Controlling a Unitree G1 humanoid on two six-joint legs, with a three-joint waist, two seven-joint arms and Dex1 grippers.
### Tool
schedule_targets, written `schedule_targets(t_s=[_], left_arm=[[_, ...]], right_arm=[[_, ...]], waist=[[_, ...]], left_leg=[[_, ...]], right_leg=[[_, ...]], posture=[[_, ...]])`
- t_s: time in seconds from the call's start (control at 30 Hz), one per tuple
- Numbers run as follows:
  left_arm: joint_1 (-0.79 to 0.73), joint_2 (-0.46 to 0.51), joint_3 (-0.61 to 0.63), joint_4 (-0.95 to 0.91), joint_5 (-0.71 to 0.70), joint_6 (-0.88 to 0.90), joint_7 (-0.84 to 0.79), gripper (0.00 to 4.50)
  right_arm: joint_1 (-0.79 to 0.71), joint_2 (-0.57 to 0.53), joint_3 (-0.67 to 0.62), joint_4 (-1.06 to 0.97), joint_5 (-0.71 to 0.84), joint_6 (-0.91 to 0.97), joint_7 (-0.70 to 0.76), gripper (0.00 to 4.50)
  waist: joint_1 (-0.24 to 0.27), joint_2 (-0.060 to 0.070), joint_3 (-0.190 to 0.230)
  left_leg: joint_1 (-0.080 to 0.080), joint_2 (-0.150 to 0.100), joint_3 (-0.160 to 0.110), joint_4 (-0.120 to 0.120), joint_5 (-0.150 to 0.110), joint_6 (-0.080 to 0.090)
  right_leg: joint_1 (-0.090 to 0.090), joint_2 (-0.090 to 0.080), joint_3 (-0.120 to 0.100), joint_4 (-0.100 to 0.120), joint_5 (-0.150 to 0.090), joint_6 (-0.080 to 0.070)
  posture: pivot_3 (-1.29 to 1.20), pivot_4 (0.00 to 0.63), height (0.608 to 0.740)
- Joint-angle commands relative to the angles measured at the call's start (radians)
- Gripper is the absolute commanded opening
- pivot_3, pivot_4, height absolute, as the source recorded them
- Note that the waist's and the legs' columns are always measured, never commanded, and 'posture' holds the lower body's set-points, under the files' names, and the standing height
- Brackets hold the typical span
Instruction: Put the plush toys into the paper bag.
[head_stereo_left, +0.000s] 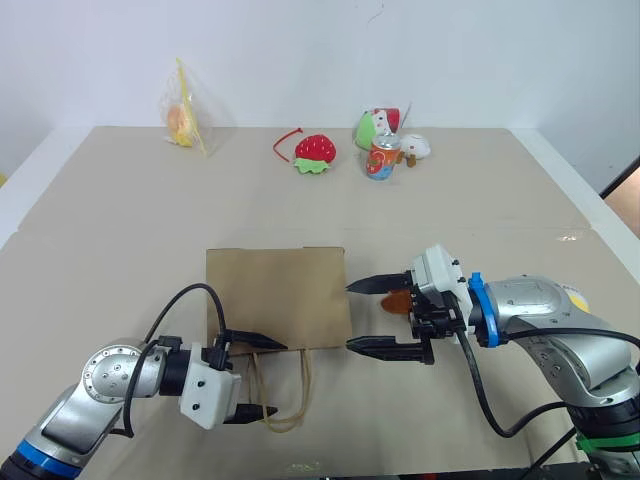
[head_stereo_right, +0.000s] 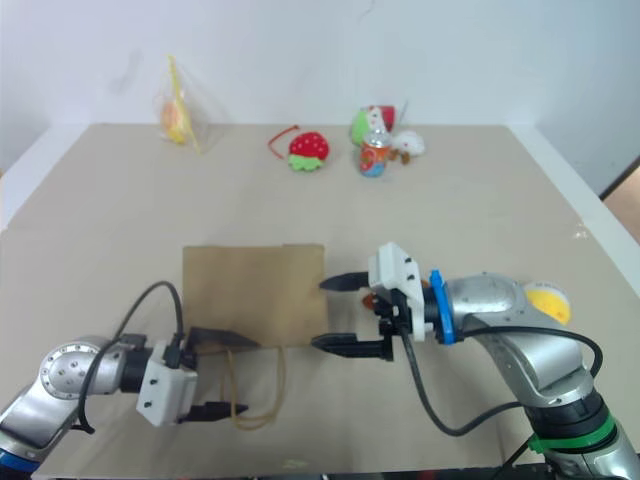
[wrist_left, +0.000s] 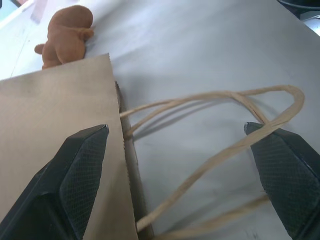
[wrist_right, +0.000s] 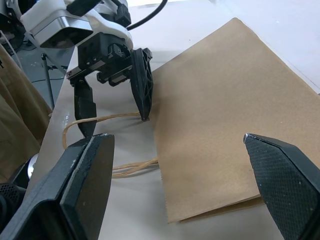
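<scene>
A brown paper bag lies flat on the tan bench, its mouth toward the robot and its two tan cord handles looping out over the bench surface. The left pincer hangs at the bag's near edge with its two black fingers spread wide and nothing between them but the handle cords; one finger sits over the bag's corner, the other out beside the loops. The right pincer hovers just off the bag's right edge, pointing toward it, its fingers likewise spread apart and holding nothing.

The brown furry toy lies on the bench beside the bag's right edge, largely hidden behind the right pincer in the head views and seen clearly from the left wrist. The round yellow toy shows near the bench's right edge, partly behind the right forearm.

At the far end of the bench stand a red strawberry plush with green leaves, a green-and-white toy behind a small colourful can, and a clear plastic bag with orange contents against the white wall.
</scene>
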Motion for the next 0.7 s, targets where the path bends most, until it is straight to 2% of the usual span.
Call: schedule_targets(t_s=[0.03,0.07,0.2,0.3,0.5,0.7], left_arm=[[-0.023,-0.004,-0.012,-0.012,-0.005,-0.001,-0.001,3.7],[-0.029,-0.005,-0.016,-0.009,-0.007,-0.005,-0.002,3.11],[-0.052,-0.009,-0.028,-0.009,-0.025,-0.011,-0.013,1.57],[-0.059,-0.006,-0.027,-0.024,-0.048,-0.005,-0.019,0.03],[-0.078,-0.004,0.016,-0.038,-0.109,0.051,-0.004,0.03],[-0.175,-0.061,0.093,-0.01,-0.188,0.254,0.113,0.03]], right_arm=[[-0.01,-0.002,-0.024,-0.032,0.008,-0.005,-0.009,4.5],[-0.009,-0.003,-0.024,-0.033,0.008,-0.005,-0.01,4.5],[-0.005,-0.004,-0.022,-0.038,0.009,-0.004,-0.016,4.5],[-0.004,-0.006,-0.022,-0.039,0.01,-0.003,-0.018,4.5],[-0.008,-0.008,-0.024,-0.034,0.01,-0.005,-0.015,4.5],[-0.028,-0.016,-0.036,-0.018,0.016,-0.002,-0.004,4.5]], waist=[[0.0,0.0,0.0],[0.0,0.0,0.0],[0.0,0.0,0.0],[0.0,0.0,0.0],[0.0,0.0,0.0],[0.0,0.0,0.0]], left_leg=[[0.0,0.0,0.0,0.0,0.0,0.0],[0.0,0.0,0.0,0.0,0.0,0.0],[0.0,0.0,0.0,0.0,0.0,0.0],[0.0,0.0,0.0,0.0,0.0,0.0],[0.0,0.0,0.0,0.001,0.0,0.0],[0.0,0.0,-0.001,0.002,0.0,0.0]], right_leg=[[0.0,0.0,0.0,0.0,0.0,0.0],[0.0,0.0,0.0,0.0,0.0,0.0],[0.0,0.0,0.0,0.0,0.0,0.0],[0.0,0.0,0.0,0.0,0.0,0.0],[0.0,0.0,0.0,0.0,0.0,0.0],[0.001,0.001,-0.001,0.0,0.001,0.002]], posture=[[0.0,0.15,0.74],[0.0,0.15,0.74],[0.0,0.15,0.74],[0.0,0.15,0.74],[0.0,0.15,0.74],[0.0,0.15,0.74]])
